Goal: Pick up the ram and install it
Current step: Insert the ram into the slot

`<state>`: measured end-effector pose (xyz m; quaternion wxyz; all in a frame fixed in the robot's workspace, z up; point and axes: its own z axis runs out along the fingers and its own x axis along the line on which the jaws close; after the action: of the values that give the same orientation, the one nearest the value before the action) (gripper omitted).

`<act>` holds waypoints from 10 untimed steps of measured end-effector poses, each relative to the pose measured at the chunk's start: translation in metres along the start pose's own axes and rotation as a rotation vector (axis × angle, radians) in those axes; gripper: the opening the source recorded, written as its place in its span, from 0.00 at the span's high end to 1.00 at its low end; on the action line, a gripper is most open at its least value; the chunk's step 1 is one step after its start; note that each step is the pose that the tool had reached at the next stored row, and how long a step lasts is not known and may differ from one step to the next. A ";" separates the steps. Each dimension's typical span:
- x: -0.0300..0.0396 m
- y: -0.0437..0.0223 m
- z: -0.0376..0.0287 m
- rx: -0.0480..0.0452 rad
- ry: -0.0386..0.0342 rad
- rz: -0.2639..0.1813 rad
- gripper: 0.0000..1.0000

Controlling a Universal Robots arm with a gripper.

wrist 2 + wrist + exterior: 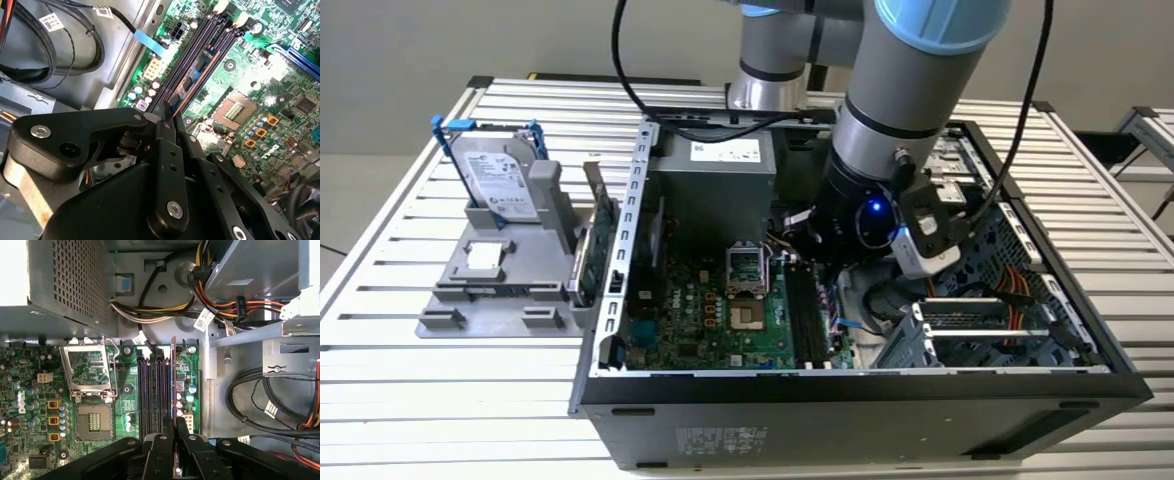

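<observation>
In both wrist views my gripper (175, 434) (168, 119) is shut on the ram (173, 390), a thin board seen edge-on. In the second wrist view the ram (199, 67) shows a blue face with dark chips. It stands upright along the black memory slots (152, 390) (200, 37) of the motherboard, over the slot nearest the case wall. Whether it touches the slot I cannot tell. In the exterior view the arm's wrist (867, 215) reaches down into the open computer case (854, 385), just above the memory slots (801, 315).
The CPU socket (90, 385) (744, 272) lies beside the slots. Cable bundles (165, 310) and the power supply (720, 170) crowd the far end; a drive cage (981, 330) stands at the exterior view's right. Outside the case, a grey fixture (494, 290) holds a hard drive (500, 180) and a green card (594, 255).
</observation>
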<state>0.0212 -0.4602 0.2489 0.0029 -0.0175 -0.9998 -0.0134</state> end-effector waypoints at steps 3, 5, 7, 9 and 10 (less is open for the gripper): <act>0.0001 -0.0013 0.0022 0.0000 0.0000 0.000 1.00; 0.0001 -0.0021 0.0031 0.0001 0.0000 0.000 1.00; 0.0002 -0.0028 0.0038 0.0000 0.0000 0.000 1.00; 0.0004 -0.0037 0.0043 0.0001 0.0000 0.000 1.00; 0.0004 -0.0040 0.0047 0.0000 0.0000 0.000 1.00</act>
<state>0.0206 -0.4640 0.2441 0.0029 -0.0175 -0.9998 -0.0134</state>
